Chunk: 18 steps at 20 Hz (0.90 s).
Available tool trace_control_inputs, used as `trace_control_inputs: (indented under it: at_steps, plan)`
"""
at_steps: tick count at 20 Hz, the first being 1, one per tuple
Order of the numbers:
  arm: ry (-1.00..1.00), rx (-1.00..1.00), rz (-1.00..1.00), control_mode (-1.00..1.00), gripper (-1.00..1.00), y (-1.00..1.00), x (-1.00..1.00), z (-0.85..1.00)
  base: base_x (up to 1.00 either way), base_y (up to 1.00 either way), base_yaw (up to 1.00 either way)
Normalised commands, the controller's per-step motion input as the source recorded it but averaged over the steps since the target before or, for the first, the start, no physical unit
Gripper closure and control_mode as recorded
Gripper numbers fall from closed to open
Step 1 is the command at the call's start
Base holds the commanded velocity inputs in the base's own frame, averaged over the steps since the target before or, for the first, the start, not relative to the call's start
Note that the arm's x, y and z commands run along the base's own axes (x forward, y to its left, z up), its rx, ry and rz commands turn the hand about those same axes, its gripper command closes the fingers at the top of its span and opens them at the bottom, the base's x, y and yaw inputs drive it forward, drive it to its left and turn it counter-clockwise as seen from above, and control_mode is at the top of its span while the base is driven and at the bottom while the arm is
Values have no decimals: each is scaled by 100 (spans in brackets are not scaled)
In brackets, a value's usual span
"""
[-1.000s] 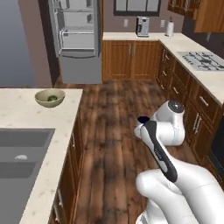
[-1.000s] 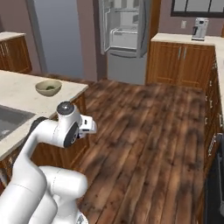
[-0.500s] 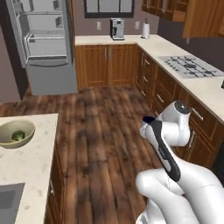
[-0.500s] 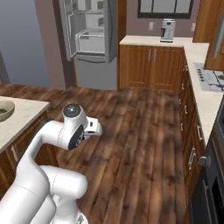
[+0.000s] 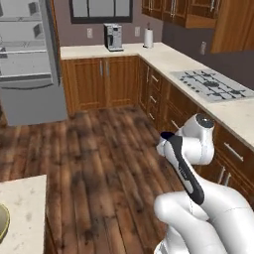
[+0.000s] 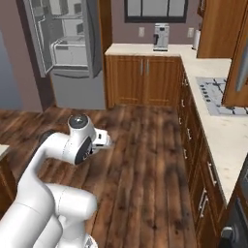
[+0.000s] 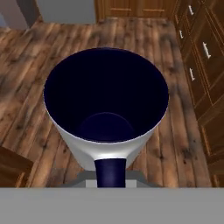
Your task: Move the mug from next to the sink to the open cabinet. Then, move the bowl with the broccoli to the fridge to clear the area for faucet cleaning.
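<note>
Over on the left, the bowl with the broccoli [image 5: 2,222] sits at the edge of the island desk [image 5: 22,198], waiting its turn. The fridge [image 5: 27,59] behind stands open. In the middle, the tool [image 7: 110,175] is clamped on the mug [image 7: 107,105], carried over the wooden floor [image 5: 99,149] (handle toward the wrist). Best keep it level and the grip firm until the open cabinet comes within reach, then ease in slowly.
</note>
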Motion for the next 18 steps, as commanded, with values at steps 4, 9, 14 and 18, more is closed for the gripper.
trace_control_inputs:
  at_steps: [4,9,14,18]
  plan:
    - [0,0,0,100,100,0,0,0,100,0,-49]
    - [0,0,0,100,100,0,0,0,98,-1,-60]
    - [0,0,0,100,100,0,0,0,73,-12,-73]
    - [0,0,0,100,100,0,0,0,64,-3,-78]
